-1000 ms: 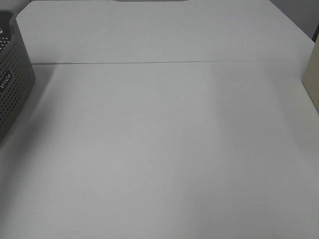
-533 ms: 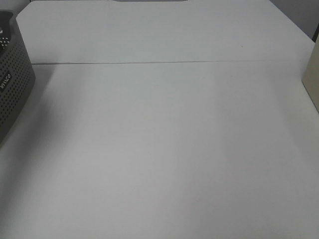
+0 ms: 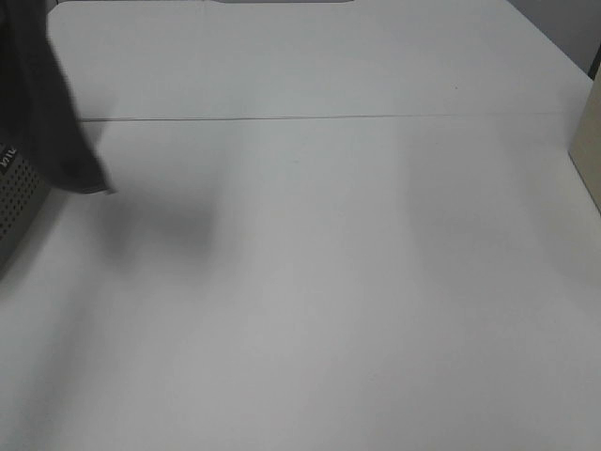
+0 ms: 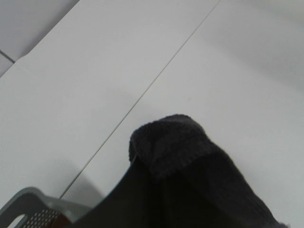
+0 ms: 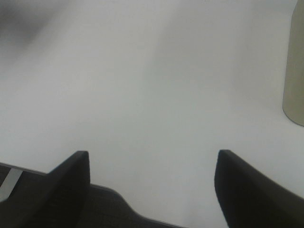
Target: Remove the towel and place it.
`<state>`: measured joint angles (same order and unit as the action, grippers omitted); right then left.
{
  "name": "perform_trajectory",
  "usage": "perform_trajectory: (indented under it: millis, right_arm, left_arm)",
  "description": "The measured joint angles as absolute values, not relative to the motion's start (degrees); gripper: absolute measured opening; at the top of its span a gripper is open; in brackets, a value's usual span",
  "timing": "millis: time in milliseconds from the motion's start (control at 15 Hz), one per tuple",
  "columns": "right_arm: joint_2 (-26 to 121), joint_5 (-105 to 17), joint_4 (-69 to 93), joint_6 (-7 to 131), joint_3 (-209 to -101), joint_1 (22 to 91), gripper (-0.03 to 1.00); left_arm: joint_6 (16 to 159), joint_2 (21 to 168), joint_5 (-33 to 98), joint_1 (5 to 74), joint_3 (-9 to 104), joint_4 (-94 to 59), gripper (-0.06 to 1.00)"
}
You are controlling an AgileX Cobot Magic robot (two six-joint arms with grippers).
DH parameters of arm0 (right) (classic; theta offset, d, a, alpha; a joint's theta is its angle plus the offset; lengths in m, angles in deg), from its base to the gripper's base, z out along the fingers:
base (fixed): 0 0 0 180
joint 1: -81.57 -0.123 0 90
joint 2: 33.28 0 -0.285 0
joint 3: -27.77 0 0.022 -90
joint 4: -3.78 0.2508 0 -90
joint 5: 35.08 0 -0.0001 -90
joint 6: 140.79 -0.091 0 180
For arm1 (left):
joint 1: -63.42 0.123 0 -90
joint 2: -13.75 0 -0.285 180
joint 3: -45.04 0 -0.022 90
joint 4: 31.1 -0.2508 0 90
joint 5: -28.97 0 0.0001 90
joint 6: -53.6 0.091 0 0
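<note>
In the left wrist view the towel (image 4: 185, 175) fills the near part of the picture as a dark, bunched fold of terry cloth. Behind it, at the bottom of the picture, the left gripper's dark fingers can be seen. The gripper is closed tight, and the cloth gathers right where it pinches, so it is holding the towel. Just past the fold a corner of the grey basket (image 4: 35, 199) peeks out, cut off by the picture's edge. Beyond it lies the white tabletop (image 4: 95, 71), crossed by a thin seam (image 4: 156, 78).

The right wrist view shows the right gripper (image 5: 152, 183) spread wide over the tabletop, with nothing between its two dark fingers (image 5: 66, 185). Farther off, a beige object (image 5: 295, 66) is cut by the edge, and too little of it shows to name it.

Neither gripper appears in the high view. Only there does the towel's hanging length show, as a blurred dark strip at the far left in front of the basket, which shows only a small patch of perforated wall. A soft shadow (image 3: 160, 225) lies beside the towel's lower end. Whether that end touches the tabletop is unclear.
</note>
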<state>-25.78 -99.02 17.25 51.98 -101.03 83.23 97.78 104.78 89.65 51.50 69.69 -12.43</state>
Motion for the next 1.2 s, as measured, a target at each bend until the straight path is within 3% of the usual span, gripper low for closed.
perform_trajectory:
  millis: [400, 667, 933, 1200]
  right_arm:
    - [-21.2, -97.6, 21.8, 54.6, -101.3, 83.2, 0.71]
    - [-3.8, -84.2, 49.7, 82.5, -101.9, 83.2, 0.71]
    - [14.1, -91.4, 77.0, 118.3, -101.9, 83.2, 0.71]
    - [31.5, -95.4, 90.6, 132.8, -102.1, 83.1, 0.71]
  left_arm:
    - [97.8, 104.8, 85.6, 38.7, 69.7, -12.4, 0.0]
    - [97.8, 104.8, 85.4, 33.1, 69.7, -12.5, 0.0]
    - [97.7, 104.8, 84.6, 32.1, 69.7, -11.9, 0.0]
    - [97.6, 104.8, 84.5, 32.1, 69.7, -11.2, 0.0]
